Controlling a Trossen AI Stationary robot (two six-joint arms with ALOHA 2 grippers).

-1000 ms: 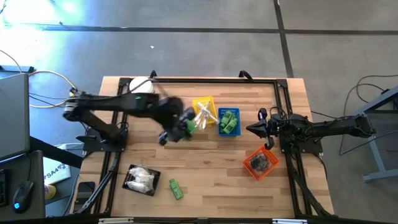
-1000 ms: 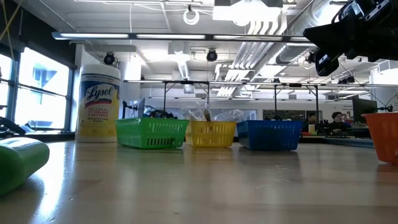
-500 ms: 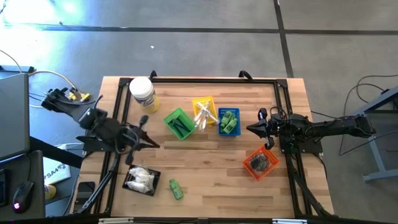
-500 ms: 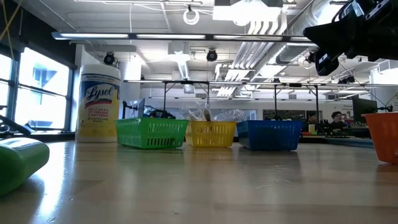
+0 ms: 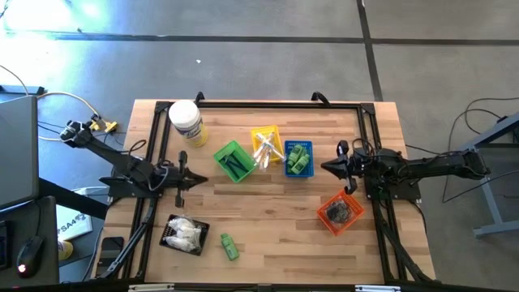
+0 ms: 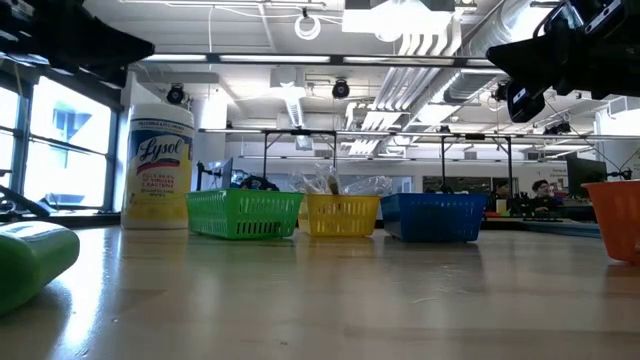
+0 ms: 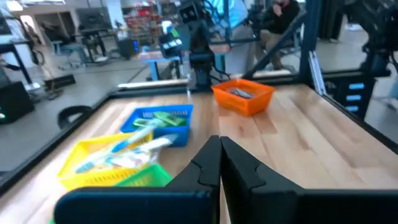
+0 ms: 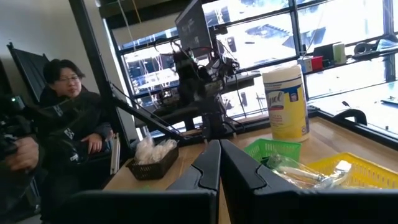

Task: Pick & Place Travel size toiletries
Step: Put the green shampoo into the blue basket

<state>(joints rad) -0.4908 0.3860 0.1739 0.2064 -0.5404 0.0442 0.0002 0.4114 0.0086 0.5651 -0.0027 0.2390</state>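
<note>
L gripper (image 5: 193,178) pulled back to table's left, fingers together; R gripper (image 5: 328,169) closed; jar (image 6: 160,165) reads "Lysol".

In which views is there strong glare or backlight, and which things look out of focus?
High view: bright glare on the floor at the upper left, the table evenly lit. Low view: ceiling lamps are blown out and the near green bottle is blurred. Left wrist view: soft overall, the orange basket included. Right wrist view: windows backlight the white jar.
</note>
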